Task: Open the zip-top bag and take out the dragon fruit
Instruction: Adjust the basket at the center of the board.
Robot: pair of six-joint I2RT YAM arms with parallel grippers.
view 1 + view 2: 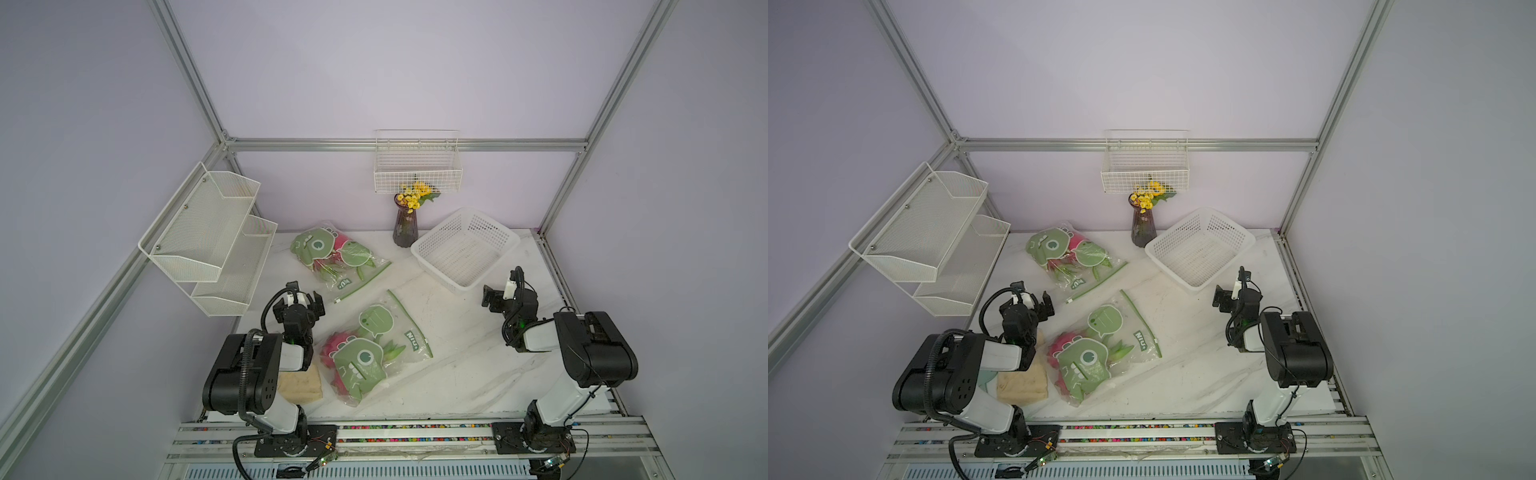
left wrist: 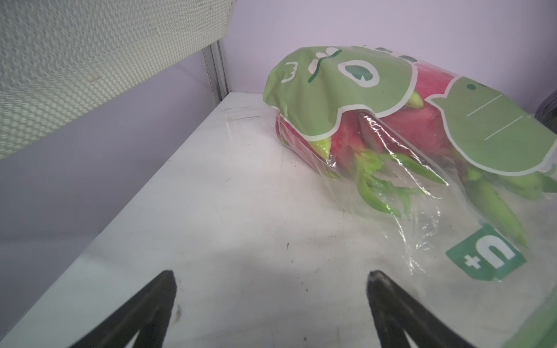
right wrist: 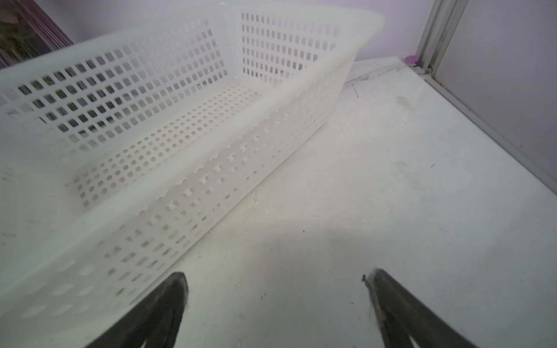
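Left end effector and right end effector gape — dragon fruit (bagged) untouched.

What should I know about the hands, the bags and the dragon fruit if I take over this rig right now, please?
Left hand: open, empty, near the far bag.
Right hand: open, empty, beside the white basket.
Dragon fruit: inside the far bag and the near bag, both lying on the table.
Done: nothing; both zips look shut.
Left: unzip a bag, take the fruit out.
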